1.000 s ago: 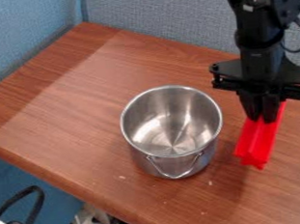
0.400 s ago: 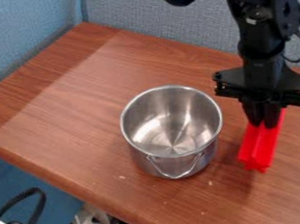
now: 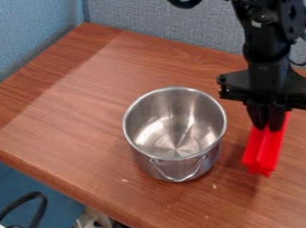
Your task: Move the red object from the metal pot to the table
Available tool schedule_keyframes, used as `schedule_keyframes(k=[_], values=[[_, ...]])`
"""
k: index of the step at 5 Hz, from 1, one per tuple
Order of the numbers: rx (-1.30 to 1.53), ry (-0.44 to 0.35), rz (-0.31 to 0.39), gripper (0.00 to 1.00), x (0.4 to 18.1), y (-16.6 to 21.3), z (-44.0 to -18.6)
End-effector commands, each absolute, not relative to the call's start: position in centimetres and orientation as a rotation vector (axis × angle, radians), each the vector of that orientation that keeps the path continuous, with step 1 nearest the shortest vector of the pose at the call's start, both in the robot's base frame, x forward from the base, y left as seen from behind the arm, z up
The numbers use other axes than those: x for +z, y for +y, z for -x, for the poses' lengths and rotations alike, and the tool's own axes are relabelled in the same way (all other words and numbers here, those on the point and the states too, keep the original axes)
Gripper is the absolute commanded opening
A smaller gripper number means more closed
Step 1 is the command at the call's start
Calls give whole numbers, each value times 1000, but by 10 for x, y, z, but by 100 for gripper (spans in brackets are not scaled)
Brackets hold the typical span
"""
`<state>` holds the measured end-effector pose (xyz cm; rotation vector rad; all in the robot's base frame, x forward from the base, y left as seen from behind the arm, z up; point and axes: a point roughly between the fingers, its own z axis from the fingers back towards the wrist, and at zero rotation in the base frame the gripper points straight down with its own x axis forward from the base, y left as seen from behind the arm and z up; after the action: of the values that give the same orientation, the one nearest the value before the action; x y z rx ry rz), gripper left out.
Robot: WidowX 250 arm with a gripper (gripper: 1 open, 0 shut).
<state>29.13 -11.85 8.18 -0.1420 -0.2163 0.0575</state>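
The red object [image 3: 266,146] is an elongated bright red block standing tilted to the right of the metal pot [image 3: 178,133], its lower end down at the table [image 3: 75,87]. My gripper [image 3: 271,119] comes down from above and is shut on the block's upper end. The shiny pot sits near the table's front edge with nothing inside; its thin wire handle hangs at the front.
A blue wall panel [image 3: 149,13] stands behind the table. The table's front edge runs diagonally just below the pot. Dark cables [image 3: 25,216] lie on the floor at the lower left.
The gripper and the red block have shifted slightly lower and to the right over the last second; between the last two frames nothing visibly moves.
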Motion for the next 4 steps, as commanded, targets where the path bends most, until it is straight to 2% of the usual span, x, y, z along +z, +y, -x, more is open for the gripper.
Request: schedule_keyframes(k=[1, 4], values=[[69, -259, 151, 0, 93, -119, -301], [66, -265, 140, 0, 94, -118, -306]])
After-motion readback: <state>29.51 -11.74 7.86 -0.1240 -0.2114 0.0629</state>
